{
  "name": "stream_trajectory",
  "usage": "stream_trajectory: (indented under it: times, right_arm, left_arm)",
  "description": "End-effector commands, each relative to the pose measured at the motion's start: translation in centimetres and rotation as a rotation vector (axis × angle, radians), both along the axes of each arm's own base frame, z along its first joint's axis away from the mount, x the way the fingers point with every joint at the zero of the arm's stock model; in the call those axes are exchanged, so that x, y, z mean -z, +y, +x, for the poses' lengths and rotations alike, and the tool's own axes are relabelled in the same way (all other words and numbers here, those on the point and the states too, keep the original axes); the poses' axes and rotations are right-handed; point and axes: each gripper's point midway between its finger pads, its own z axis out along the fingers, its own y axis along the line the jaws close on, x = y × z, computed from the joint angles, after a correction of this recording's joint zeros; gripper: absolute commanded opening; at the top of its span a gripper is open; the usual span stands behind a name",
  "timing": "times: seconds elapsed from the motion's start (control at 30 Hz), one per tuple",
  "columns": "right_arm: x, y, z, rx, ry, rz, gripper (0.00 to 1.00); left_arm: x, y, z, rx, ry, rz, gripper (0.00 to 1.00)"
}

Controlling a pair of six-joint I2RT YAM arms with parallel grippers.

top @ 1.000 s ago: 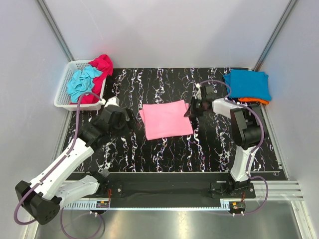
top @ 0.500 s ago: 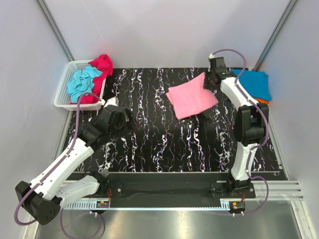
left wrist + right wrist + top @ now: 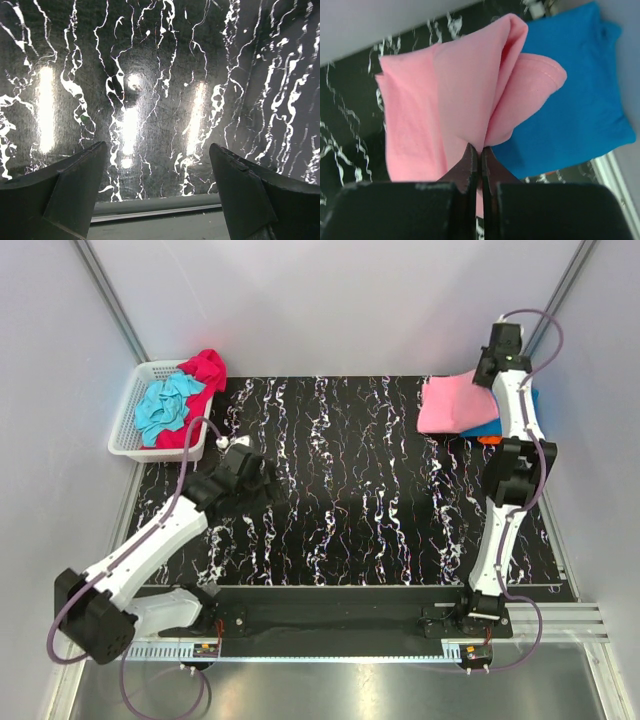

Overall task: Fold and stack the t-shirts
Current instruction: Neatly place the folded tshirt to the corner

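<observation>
Folded pink tee [image 3: 448, 405] hangs over flat blue tee [image 3: 580, 110]; teal tee [image 3: 165, 406], red tee [image 3: 208, 368] crumpled

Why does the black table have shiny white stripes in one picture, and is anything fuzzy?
Left wrist view: probably lamps bouncing off the glossy table as three bright streaks; the open left claw looks dark. Right wrist view: the shut right claw is close and blurry, the pink t-shirt it pinches sharper. Top external view: even, soft light.
</observation>
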Motion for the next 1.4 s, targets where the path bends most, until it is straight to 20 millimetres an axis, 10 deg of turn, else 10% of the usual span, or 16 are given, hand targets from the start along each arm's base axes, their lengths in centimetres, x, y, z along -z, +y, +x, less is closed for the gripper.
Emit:
stream_trajectory:
  times: [0.0, 0.33, 0.67, 0.83, 1.17, 1.37]
  right_arm:
    - [-5.3, -3.5, 1.1, 0.057, -0.103, -0.061, 0.0]
    - [-8.5, -11.9, -0.5, 0.268, -0.182, -0.113, 0.0]
    - [-3.4, -15.9, -2.3, 0.461, -0.092, -0.135, 0.0]
    - [-1.4, -16.0, -2.2, 0.467, -0.056, -0.133, 0.44]
    - [-4.8, -15.3, -2.8, 0.456, -0.11, -0.113, 0.7]
    - [-5.4, -10.8, -3.3, 0.326, -0.117, 0.035, 0.7]
  left_arm:
    - [-1.6, -1.5, 1.6, 0.045, -0.035, -0.032, 0.89]
    - [-0.2, -3.1, 3.3, 0.071, -0.006, -0.03, 0.89]
    - [0.8, -3.5, 3.0, 0.089, 0.014, -0.049, 0.9]
    - [0.7, -3.3, 2.7, 0.099, 0.003, -0.049, 0.9]
    - [1.0, -3.2, 2.4, 0.112, 0.0, -0.044, 0.91]
    - [0.7, -2.5, 2.7, 0.084, -0.034, -0.03, 0.93]
